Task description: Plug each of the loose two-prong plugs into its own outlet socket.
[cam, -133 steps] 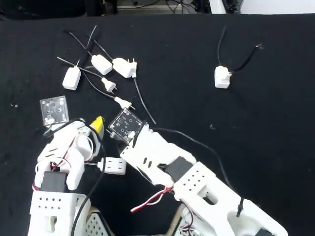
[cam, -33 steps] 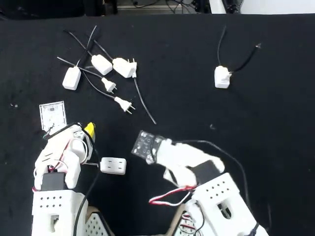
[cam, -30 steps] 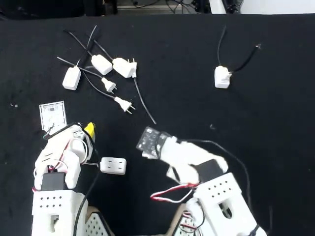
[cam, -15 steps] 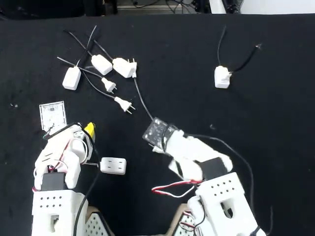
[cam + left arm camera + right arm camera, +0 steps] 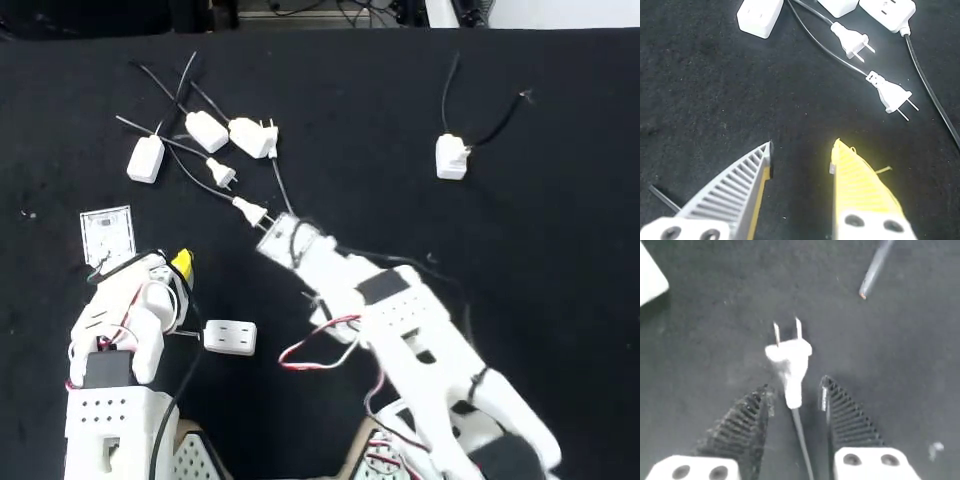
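Three loose white two-prong plugs lie on the black table: two [image 5: 220, 172] among the cords, the third [image 5: 250, 211] nearer the arms. My right gripper [image 5: 272, 232] is right behind that nearer plug. In the right wrist view the plug [image 5: 789, 357] lies prongs away from me, and my right gripper [image 5: 795, 390] is open with its fingers on either side of the plug's tail and cord. My left gripper [image 5: 801, 152] is open and empty over bare table, short of the plugs [image 5: 890, 95]. White socket blocks [image 5: 145, 158] [image 5: 207, 130] [image 5: 250, 137] lie at the back left.
Another white socket block [image 5: 230, 337] lies beside the left gripper. A white block with black cords [image 5: 451, 157] sits alone at the back right. Black cords [image 5: 285, 200] cross the area around the plugs. The table's right half is open.
The right arm has swung forward and to the left, bringing its open gripper up to the nearer plug. The left arm has stayed still over the last second.
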Controlling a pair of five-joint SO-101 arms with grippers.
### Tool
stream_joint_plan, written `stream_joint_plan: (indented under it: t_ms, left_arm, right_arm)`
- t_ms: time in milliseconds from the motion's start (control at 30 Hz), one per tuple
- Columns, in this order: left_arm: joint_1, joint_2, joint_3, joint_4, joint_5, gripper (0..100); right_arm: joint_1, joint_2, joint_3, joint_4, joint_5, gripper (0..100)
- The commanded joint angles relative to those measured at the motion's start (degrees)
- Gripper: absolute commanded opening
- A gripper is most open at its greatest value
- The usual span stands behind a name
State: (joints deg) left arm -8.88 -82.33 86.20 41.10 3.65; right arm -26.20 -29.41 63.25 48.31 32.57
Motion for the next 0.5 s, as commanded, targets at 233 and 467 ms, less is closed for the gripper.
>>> stream_joint_plan:
  t_ms: [233, 467]
  left_arm:
    - [-0.7, -0.6, -2.8, -0.5, 0.0, 20]
    - [-0.7, -0.6, -2.9, -0.5, 0.0, 20]
  right_arm:
    - [-2.8, 9.2, -3.0, -10.5, 0.0, 13.0]
    - [-2.7, 9.8, -2.9, -10.4, -0.1, 1.7]
